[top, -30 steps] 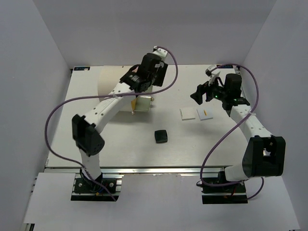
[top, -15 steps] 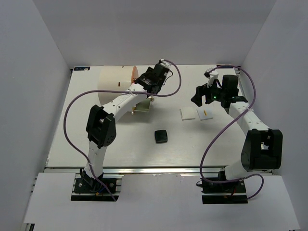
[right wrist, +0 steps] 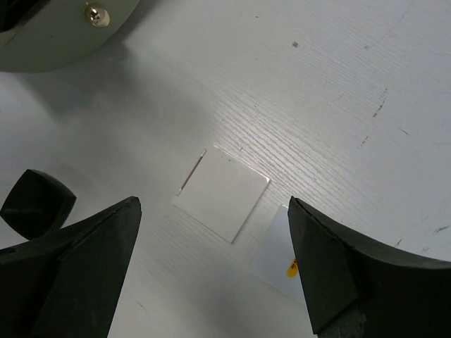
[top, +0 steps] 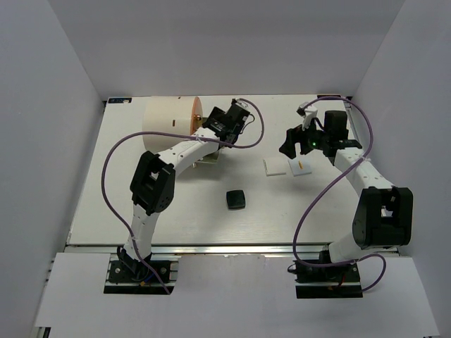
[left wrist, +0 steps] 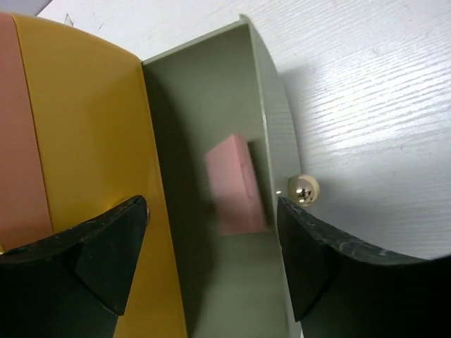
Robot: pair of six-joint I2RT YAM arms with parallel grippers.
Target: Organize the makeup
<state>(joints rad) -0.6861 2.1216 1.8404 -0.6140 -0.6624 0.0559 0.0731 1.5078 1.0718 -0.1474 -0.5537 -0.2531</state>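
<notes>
My left gripper (top: 210, 132) is open and empty, hanging over the pulled-out drawer (left wrist: 211, 105) of the cream cylinder (top: 168, 121). In the left wrist view its jaws (left wrist: 211, 205) frame a pink pad (left wrist: 236, 184) lying inside the grey-green drawer. My right gripper (top: 289, 144) is open and empty above two white square tiles (top: 275, 167) (top: 300, 166). In the right wrist view the plain tile (right wrist: 222, 191) lies between the jaws (right wrist: 211, 205), and the tile with a yellow sticker (right wrist: 278, 257) is beside the right finger. A dark square compact (top: 235, 200) lies mid-table and also shows in the right wrist view (right wrist: 36, 203).
The cylinder's orange front (left wrist: 84, 141) stands left of the drawer, and a gold knob (left wrist: 303, 188) sits on the drawer's outer wall. The drawer's edge with a knob (right wrist: 95, 12) shows top left in the right wrist view. White walls enclose the table on three sides.
My left arm has stretched out and lowered its gripper from high above the drawer down close to it. My right gripper has come down slightly over the tiles.
</notes>
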